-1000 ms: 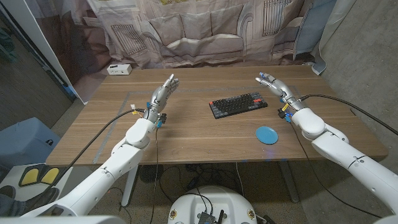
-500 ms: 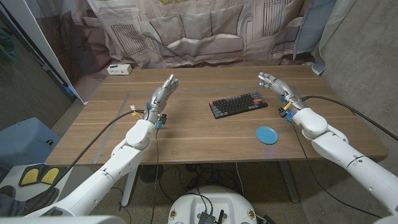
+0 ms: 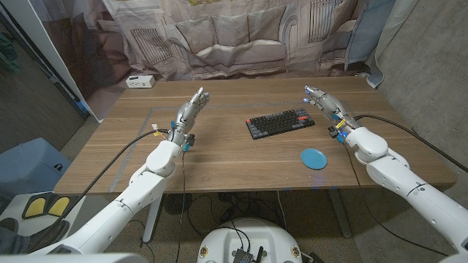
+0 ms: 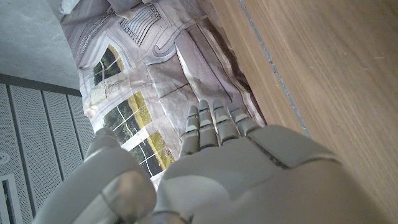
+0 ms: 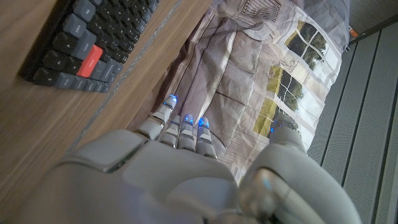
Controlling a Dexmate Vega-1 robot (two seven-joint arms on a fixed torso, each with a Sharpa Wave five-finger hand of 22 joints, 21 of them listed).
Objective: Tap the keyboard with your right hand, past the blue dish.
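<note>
Keyboard (image 3: pixel 281 123) seen mid-counter (image 3: pixel 219 157), blue dish (image 3: pixel 314 158) nearer the robot. Right hand (image 3: pixel 324 101) held beside keyboard's far-right corner, probably not touching; fingers (image 5: pixel 180 129) extended together, nothing held.

Keyboard (image 3: pixel 281 123) lies mid-table (image 3: pixel 219 168); dish (image 3: pixel 314 158) sits nearer, to its right.

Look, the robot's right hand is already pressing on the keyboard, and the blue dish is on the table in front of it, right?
Not quite. In the head view the right hand is beside the keyboard, off its right end and not touching it. The blue dish does lie on the table, nearer the robot than the keyboard.
</note>
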